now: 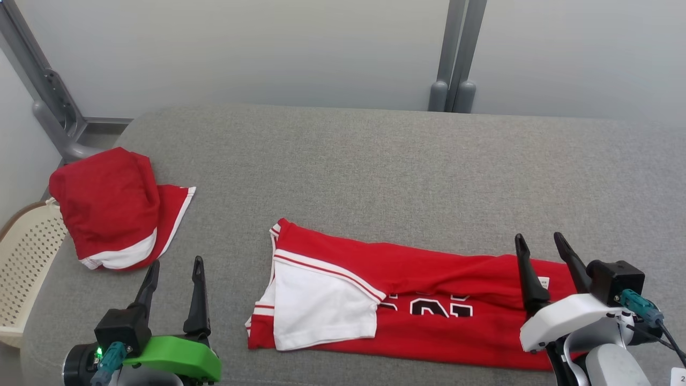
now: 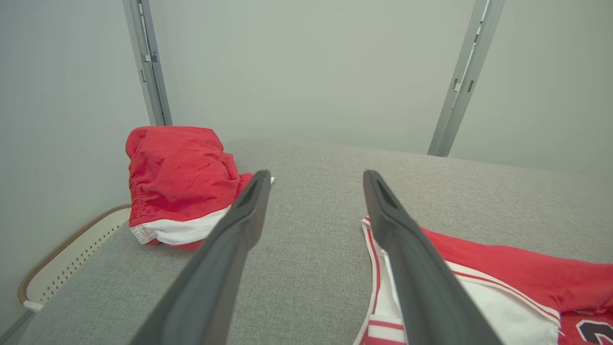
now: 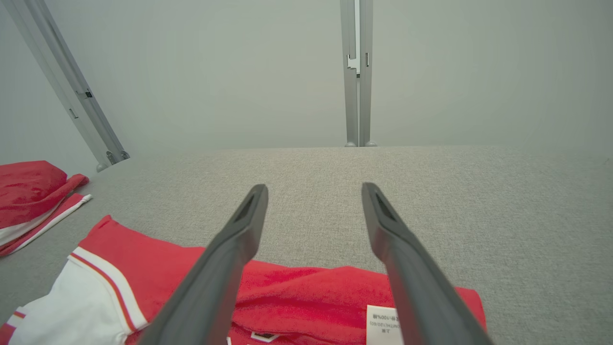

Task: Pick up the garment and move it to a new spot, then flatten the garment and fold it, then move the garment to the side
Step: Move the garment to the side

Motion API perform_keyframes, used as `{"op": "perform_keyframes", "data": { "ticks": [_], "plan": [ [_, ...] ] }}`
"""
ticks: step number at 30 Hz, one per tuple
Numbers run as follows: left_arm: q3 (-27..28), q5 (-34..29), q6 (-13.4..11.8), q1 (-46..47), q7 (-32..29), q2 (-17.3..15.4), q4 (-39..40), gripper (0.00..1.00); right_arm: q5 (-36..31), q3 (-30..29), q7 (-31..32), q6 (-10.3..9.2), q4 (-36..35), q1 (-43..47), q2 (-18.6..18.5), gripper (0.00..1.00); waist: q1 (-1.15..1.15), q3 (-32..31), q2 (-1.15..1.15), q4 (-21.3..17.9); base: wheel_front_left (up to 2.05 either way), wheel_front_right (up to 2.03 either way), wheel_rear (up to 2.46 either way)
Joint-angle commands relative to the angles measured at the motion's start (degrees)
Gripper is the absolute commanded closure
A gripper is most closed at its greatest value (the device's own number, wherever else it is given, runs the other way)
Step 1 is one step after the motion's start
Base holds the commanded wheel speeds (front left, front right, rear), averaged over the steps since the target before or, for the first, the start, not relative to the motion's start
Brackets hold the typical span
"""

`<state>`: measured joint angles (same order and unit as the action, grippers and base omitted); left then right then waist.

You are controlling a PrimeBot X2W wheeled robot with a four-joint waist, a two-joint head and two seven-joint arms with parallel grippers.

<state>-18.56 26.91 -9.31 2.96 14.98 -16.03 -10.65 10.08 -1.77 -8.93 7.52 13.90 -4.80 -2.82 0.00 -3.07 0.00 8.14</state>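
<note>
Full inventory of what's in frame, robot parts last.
jersey: 1, red with white sleeve, folded lengthwise, front centre of surface
shorts: 1, red with white trim, bunched at surface's left edge
basket: 1, cream, perforated, beyond left edge
padded surface: 1, grey, under both garments
frame posts: 2 groups, grey, back left and back centre
left end effector: 1, dark fingers, open, front left
right end effector: 1, dark fingers, open, over jersey's right end

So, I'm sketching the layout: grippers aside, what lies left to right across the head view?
cream perforated basket → bundled red-and-white garment → red jersey, laid out flat
</note>
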Motion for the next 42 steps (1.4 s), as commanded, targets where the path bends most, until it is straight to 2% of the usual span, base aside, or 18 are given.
{"op": "perform_keyframes", "data": {
  "ticks": [1,8,19,21,24,29,35,39,42],
  "plan": [
    [0.7,-0.91,0.77,-0.83,0.23,0.19,0.26,0.0,0.67,0.22,-0.4,-0.06,0.59,0.96,-0.18,0.0,0.0,-0.19,0.0,0.03,0.0,0.0,0.0],
    [2.67,-3.16,3.76,-2.35,0.21,1.23,0.16,0.0,2.73,1.63,-1.01,-0.06,2.62,0.54,-0.18,0.0,0.0,-0.02,0.0,-0.55,0.0,0.0,0.0],
    [5.36,-6.52,5.57,-2.83,0.22,2.93,0.88,0.0,3.6,2.07,-1.0,-0.06,4.1,-1.1,-0.18,0.0,0.0,-0.05,0.0,-1.7,0.0,0.0,0.0],
    [5.41,-6.91,6.12,-2.83,0.21,3.24,0.62,0.0,3.2,1.66,-0.84,-0.06,4.07,-1.16,-0.19,0.0,0.0,0.09,0.0,-1.86,0.0,0.0,0.0],
    [5.46,-7.62,6.76,-2.46,0.22,3.65,0.25,0.0,-0.75,-0.58,-0.08,-0.06,4.08,-1.19,-0.22,0.0,0.0,0.27,0.0,-2.03,0.0,0.0,0.0],
    [5.45,-8.44,7.59,-1.84,0.22,4.26,-0.26,0.0,-4.31,-6.32,3.75,-0.06,3.81,-2.14,-0.16,0.0,0.0,0.64,0.0,-2.44,0.0,0.0,0.0],
    [5.45,-9.14,8.54,-1.26,0.22,5.37,-1.02,0.0,-7.81,-12.76,12.02,-0.06,6.59,-3.51,-0.18,0.0,0.0,1.35,0.0,-2.42,0.0,0.0,0.0],
    [5.19,-9.6,9.22,-0.95,0.22,6.03,-1.56,0.0,-9.27,-15.1,17.26,-0.07,9.65,-3.94,-0.21,0.0,0.0,2.15,0.0,-1.97,0.0,0.0,0.0],
    [5.06,-10.11,9.75,-0.31,0.22,6.64,-1.7,0.0,-9.83,-15.89,18.29,-0.07,10.95,-4.71,-0.2,0.0,0.0,3.34,0.0,-1.6,0.0,0.0,0.0]
  ]
}}
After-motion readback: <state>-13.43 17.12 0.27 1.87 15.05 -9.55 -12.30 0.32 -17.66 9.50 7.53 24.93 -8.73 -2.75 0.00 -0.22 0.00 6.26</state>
